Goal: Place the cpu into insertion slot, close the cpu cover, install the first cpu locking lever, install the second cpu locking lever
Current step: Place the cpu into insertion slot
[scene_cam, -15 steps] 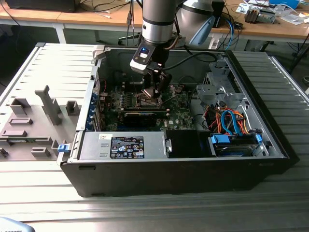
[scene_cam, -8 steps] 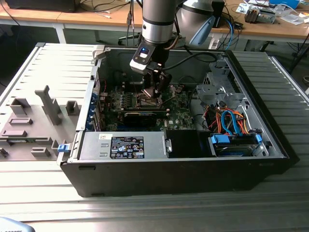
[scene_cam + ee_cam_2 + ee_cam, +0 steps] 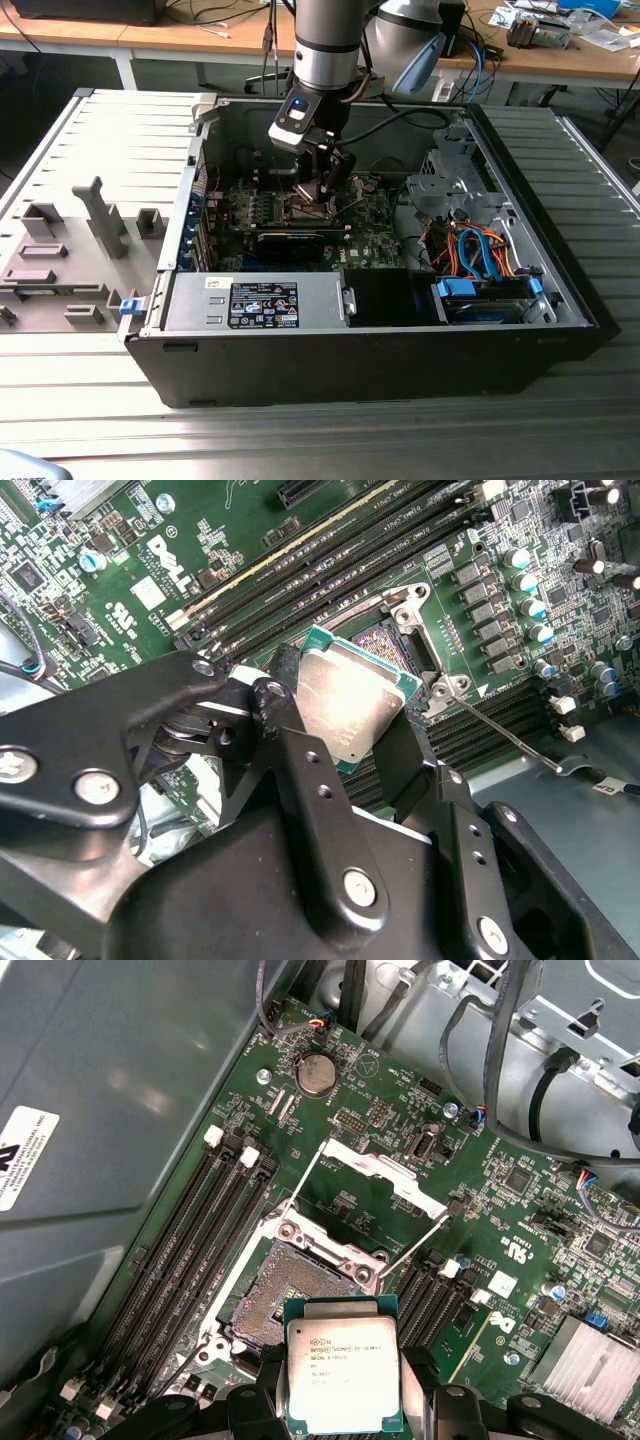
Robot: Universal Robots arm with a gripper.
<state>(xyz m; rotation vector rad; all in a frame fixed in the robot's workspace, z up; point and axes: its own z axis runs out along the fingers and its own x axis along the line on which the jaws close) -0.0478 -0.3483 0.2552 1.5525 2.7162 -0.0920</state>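
Note:
My gripper [image 3: 318, 188] reaches down into the open computer case, just above the motherboard. It is shut on the cpu [image 3: 343, 1375], a flat square chip with a silver-grey top and green edge, held by its two opposite sides between the black fingers [image 3: 290, 745]. In the second wrist view the cpu [image 3: 350, 705] hangs tilted over the insertion slot [image 3: 383, 632]. The insertion slot [image 3: 290, 1295] is bare, its dark centre showing. The cpu cover [image 3: 385, 1172] stands swung open beyond it. Both thin locking levers [image 3: 420, 1242] are released and raised.
Long black memory slots [image 3: 195, 1230] flank the socket on both sides. A black card [image 3: 290, 240] lies in front of the socket, a labelled power supply [image 3: 262, 303] nearer still, and drive cables [image 3: 475, 250] at the exterior view's right. A grey fixture tray [image 3: 70, 250] sits outside the case.

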